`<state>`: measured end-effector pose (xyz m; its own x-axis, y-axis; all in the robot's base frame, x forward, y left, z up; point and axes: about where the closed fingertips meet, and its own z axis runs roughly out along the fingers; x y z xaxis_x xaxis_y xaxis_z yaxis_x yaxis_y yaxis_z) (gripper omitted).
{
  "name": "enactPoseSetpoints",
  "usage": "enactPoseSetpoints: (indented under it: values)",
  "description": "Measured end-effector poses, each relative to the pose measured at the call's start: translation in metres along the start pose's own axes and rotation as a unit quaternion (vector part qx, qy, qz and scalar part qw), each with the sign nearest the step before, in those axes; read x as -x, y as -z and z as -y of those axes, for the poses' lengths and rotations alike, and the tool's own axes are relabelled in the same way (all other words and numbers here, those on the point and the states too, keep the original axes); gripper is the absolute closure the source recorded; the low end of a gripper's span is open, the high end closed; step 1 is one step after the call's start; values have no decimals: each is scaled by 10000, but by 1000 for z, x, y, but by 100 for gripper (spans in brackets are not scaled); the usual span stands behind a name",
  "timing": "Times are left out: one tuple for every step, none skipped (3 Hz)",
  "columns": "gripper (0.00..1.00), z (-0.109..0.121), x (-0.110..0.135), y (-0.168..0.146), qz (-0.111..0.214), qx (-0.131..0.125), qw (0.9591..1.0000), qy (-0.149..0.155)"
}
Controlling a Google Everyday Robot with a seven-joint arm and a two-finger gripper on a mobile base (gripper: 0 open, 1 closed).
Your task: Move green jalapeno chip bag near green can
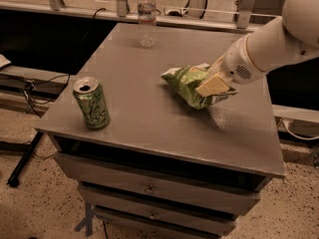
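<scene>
My pale fingers (214, 85) are clenched on one end of the crinkled, shiny green jalapeno chip bag (185, 81). That puts my gripper (208, 87) well apart from the small upright green can (92, 103), off to the can's right in the view and slightly farther back. I cannot tell whether the bag's underside touches the flat top of the grey drawer cabinet (149, 113). The can stands near the cabinet's front corner. A clear plastic water bottle (146, 16) stands far behind the can, at the back edge.
</scene>
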<state>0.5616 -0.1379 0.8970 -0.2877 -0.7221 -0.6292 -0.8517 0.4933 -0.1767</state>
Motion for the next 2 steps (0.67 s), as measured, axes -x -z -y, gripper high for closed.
enactPoseSetpoints:
  values:
    - [100,-30,22,-24,240,331,9991,79]
    - [100,-57,51,-43,543,607,9965,176]
